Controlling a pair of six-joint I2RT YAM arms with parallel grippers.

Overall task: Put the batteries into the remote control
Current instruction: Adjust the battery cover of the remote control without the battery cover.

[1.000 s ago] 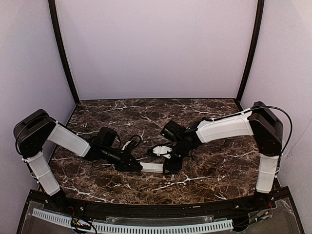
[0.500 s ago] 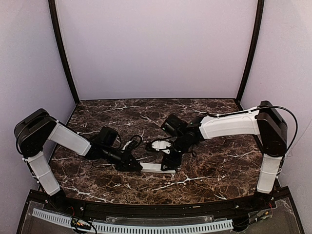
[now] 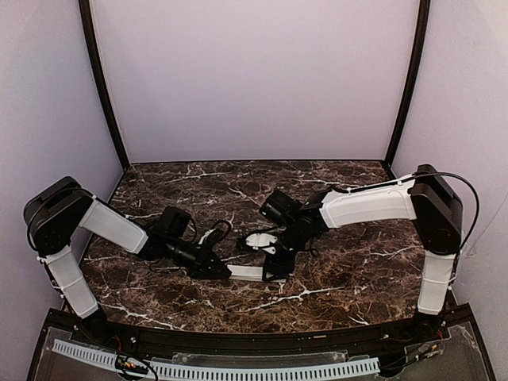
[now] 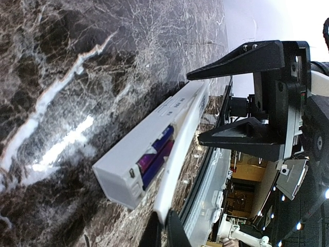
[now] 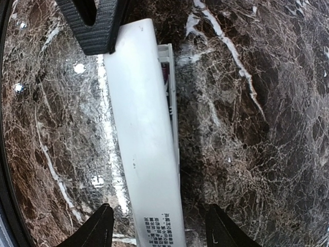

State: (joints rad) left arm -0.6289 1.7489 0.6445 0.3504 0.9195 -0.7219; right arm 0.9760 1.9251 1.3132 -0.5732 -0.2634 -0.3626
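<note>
Remote control [image 3: 248,272] lies flat on counter [image 3: 357,254], near centre, between both arms; batteries [image 4: 157,152] sit side by side in its open bay; left gripper [image 4: 165,232] jaws closed on thin white battery cover, beside remote's left end; right gripper [image 5: 160,230] jaws parted, straddling remote, clear of both sides.

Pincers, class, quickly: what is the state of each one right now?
Left pincer: closed on the thin white flat plastic cover.
Right pincer: open, straddling the slim white rectangular remote control, holding nothing.
</note>
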